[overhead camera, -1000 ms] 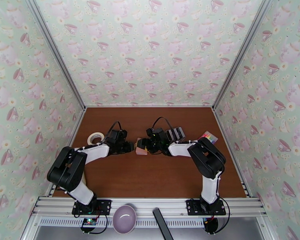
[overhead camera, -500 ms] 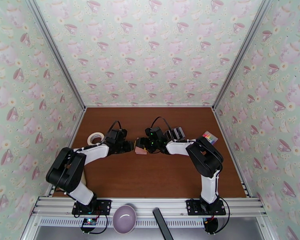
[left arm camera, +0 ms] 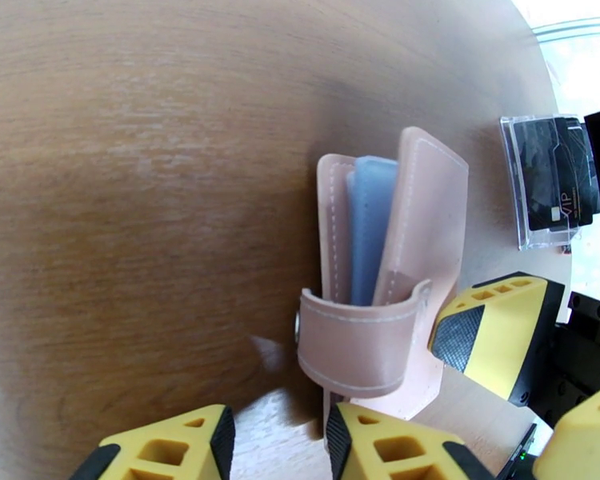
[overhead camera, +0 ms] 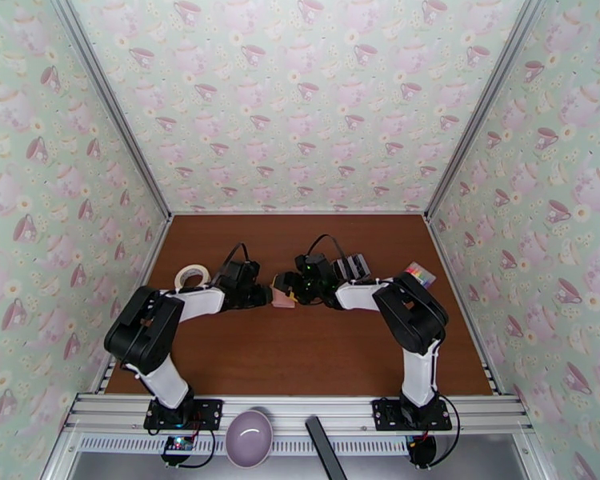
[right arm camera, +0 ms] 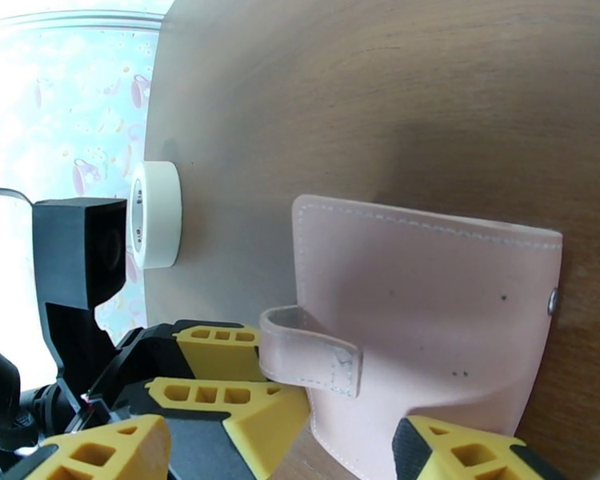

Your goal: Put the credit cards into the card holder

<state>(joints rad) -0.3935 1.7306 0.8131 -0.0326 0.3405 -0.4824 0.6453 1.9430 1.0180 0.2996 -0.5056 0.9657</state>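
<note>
The pink card holder point(overhead camera: 282, 299) stands on its edge at the table's middle, between my two grippers. In the left wrist view the card holder point(left arm camera: 412, 202) gapes slightly, showing pale blue pockets point(left arm camera: 370, 234), and its snap tab point(left arm camera: 356, 346) loops loose. My left gripper point(left arm camera: 276, 450) is open just short of it, with bare table between the fingers. My right gripper point(right arm camera: 316, 462) is open wide at the holder's closed cover point(right arm camera: 428, 298), one finger point(left arm camera: 492, 338) against it. The credit cards point(overhead camera: 350, 268) sit bunched behind the right wrist, in a clear stand point(left arm camera: 552, 182).
A white tape roll point(overhead camera: 191, 276) lies behind the left arm, also seen in the right wrist view as the tape roll point(right arm camera: 156, 214). A small multicoloured object point(overhead camera: 418, 274) sits at the right edge. A purple bowl point(overhead camera: 249, 438) rests on the front rail.
The left arm has shifted a little to the right, bringing its gripper nearer the holder. The right gripper's jaws have widened slightly. The holder stays where it was.
</note>
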